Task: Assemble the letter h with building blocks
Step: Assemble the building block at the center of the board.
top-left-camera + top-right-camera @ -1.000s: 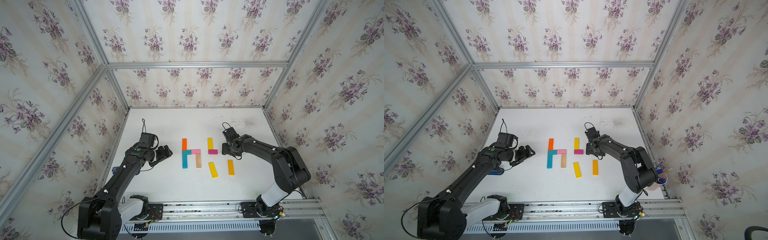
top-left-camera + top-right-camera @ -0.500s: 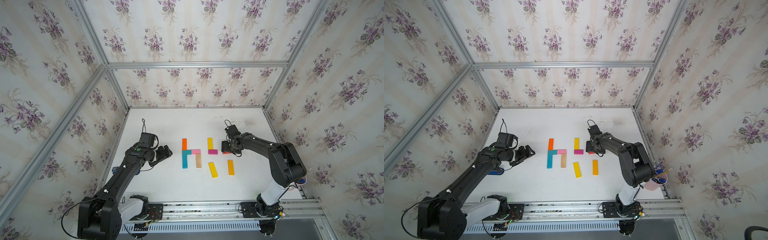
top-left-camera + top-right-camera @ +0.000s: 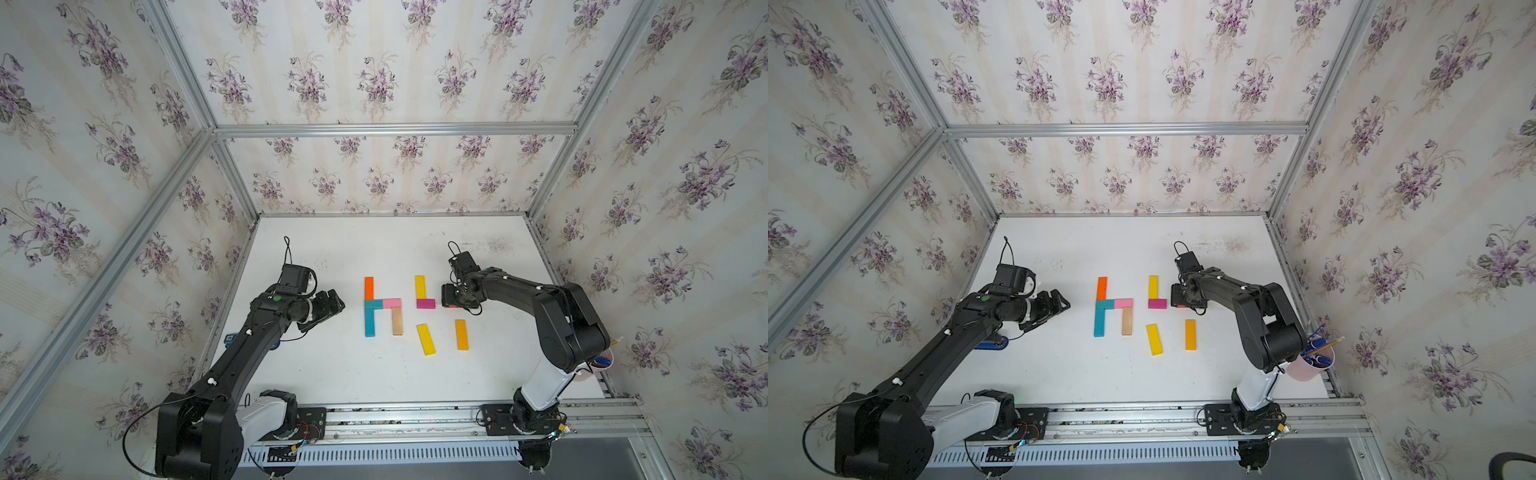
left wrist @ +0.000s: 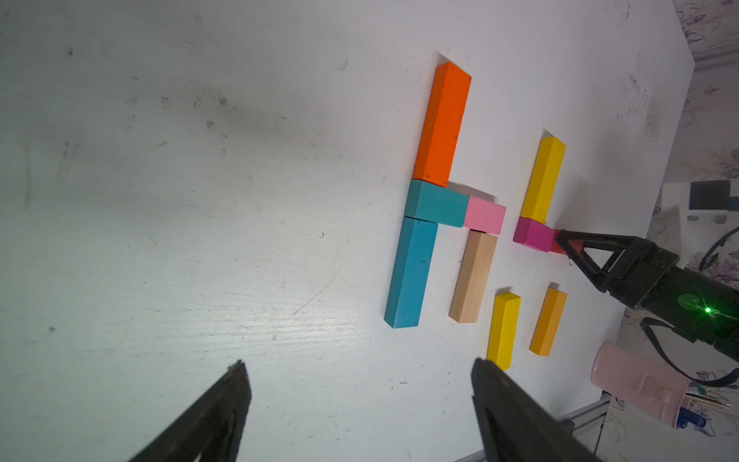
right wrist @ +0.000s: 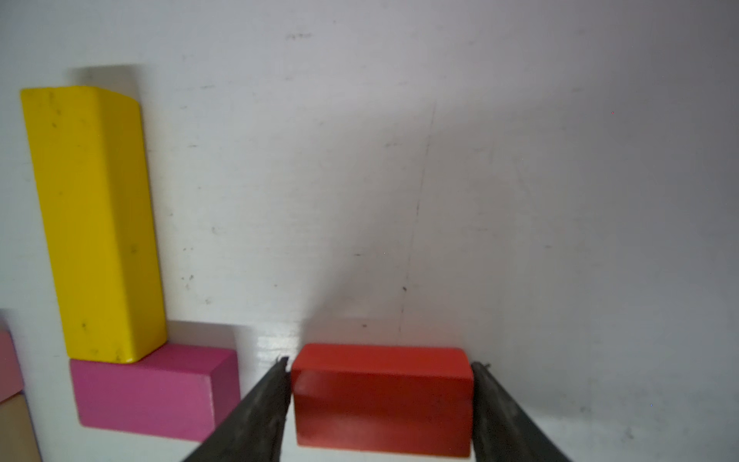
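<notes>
Orange, short teal, long teal, pink and plain wood building blocks lie joined as an h at mid table. To their right a yellow block meets a magenta block in an L. My right gripper is shut on a short red block, one finger at each end, with a small gap to the magenta block. In both top views the gripper hides most of the red block. My left gripper hangs open and empty, left of the h.
A loose yellow block and an amber block lie nearer the front, right of the h. A pink cup of pens stands at the table's front right edge. A small blue thing lies under my left arm.
My right gripper's jaws have narrowed onto the red block beside the magenta one, and the right arm's elbow has shifted. The left arm has not moved.
</notes>
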### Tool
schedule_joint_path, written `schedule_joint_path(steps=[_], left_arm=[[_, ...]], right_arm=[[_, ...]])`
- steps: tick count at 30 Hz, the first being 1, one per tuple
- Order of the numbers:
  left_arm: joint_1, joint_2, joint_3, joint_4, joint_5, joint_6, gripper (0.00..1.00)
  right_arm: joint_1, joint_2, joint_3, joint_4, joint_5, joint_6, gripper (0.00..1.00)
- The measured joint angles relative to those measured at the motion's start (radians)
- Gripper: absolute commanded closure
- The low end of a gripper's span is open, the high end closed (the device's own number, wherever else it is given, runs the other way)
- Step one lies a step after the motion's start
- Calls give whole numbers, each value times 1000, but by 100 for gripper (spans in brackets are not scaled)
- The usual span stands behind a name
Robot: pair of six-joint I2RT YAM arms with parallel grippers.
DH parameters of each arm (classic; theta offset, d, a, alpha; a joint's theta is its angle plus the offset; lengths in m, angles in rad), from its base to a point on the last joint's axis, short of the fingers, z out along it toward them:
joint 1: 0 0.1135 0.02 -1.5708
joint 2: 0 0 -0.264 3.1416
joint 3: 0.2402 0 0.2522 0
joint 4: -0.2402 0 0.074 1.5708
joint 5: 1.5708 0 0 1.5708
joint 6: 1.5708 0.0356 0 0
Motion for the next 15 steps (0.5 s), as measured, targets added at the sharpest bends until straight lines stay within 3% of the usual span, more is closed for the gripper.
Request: schedule_joint_path(steps=[15], left_arm=[[0,0,5,-3,0,0,11]], right_arm=[[13,-12,-17,18,-5,16,37]])
